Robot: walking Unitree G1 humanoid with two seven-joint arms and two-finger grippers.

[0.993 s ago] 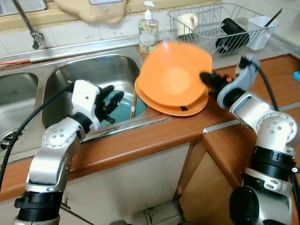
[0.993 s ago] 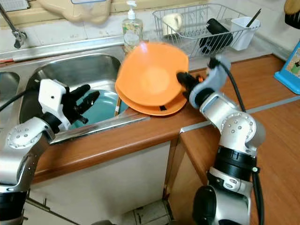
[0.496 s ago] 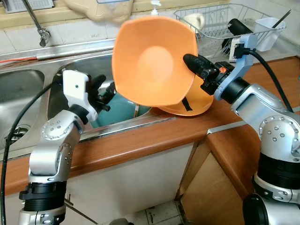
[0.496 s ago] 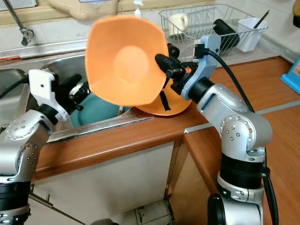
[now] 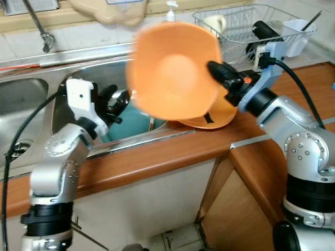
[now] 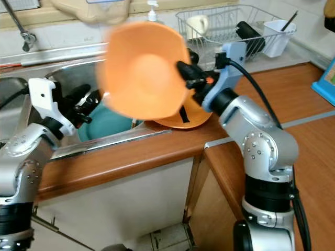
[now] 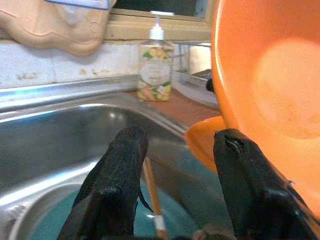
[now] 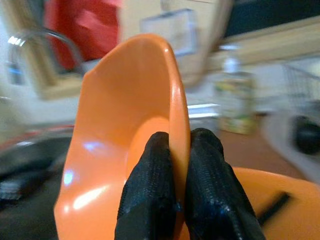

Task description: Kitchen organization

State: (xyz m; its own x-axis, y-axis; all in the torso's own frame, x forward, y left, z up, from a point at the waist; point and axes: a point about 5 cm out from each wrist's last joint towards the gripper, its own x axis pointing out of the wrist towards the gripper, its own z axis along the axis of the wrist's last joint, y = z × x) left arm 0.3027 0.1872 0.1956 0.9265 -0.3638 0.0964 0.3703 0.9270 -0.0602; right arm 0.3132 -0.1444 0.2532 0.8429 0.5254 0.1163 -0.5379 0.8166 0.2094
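My right gripper (image 5: 213, 68) is shut on the rim of an orange bowl (image 5: 174, 70), holding it tilted and blurred in the air over the sink's right edge. In the right wrist view both fingers (image 8: 156, 192) pinch that rim (image 8: 176, 100). A second orange bowl (image 5: 222, 112) rests on the wooden counter below it. My left gripper (image 5: 116, 100) stands open over the sink (image 5: 141, 140), high above a teal plate (image 5: 133, 121). Seen from the left wrist, its fingers (image 7: 122, 167) have nothing between them, and a chopstick (image 7: 152, 197) lies in the basin.
A wire dish rack (image 5: 238, 29) with a mug, a black item and a white cup stands at the back right. A soap bottle (image 7: 156, 70) sits behind the sink, the faucet (image 5: 39, 29) at the back left. A blue object (image 6: 324, 78) lies on the right counter.
The right gripper lifted the top orange bowl off the lower one and tilted it up over the sink edge; it is now blurred and shifted slightly right. The left gripper stayed over the sink.
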